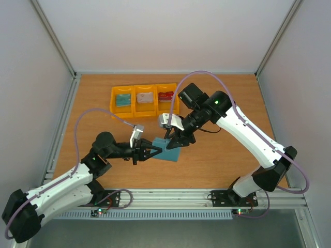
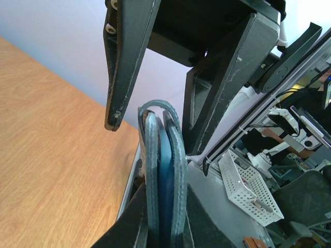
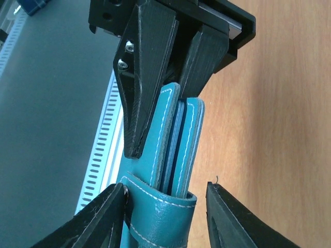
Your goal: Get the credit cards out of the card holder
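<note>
The teal card holder is held off the table, edge-on, between the two grippers. My left gripper is shut on its near end; in the left wrist view the fingers clamp both leaves. My right gripper is open and straddles the holder's strap end; its left finger is against the strap, its right finger stands apart. Thin dark-blue card edges show between the holder's leaves. A teal card, a whitish card and a red card lie in the bins.
Three yellow bins stand in a row at the back of the wooden table. White walls close the left, right and back sides. A metal rail runs along the near edge.
</note>
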`<action>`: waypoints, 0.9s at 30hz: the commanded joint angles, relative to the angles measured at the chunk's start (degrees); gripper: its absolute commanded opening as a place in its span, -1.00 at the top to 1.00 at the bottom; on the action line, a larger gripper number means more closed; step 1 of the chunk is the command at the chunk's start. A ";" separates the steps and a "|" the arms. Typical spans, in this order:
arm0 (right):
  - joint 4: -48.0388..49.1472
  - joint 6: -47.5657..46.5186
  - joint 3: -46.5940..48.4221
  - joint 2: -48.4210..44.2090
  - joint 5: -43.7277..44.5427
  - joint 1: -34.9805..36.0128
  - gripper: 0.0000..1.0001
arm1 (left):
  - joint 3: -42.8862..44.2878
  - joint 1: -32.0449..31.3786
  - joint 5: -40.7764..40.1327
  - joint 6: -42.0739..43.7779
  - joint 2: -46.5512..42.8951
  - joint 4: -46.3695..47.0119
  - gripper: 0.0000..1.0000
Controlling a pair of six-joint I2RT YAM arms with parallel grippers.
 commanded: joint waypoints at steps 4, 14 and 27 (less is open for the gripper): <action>3.40 0.82 -1.15 0.40 0.24 0.67 0.17 | 2.15 -0.54 -0.37 1.42 0.44 5.11 1.00; 3.97 0.34 -3.52 -0.01 0.02 2.09 0.15 | 2.23 -0.68 -1.81 1.94 0.40 4.86 1.00; -0.34 -0.74 -2.10 -0.44 -1.78 1.82 -0.48 | 2.80 -2.41 -0.06 15.77 -0.50 2.02 0.99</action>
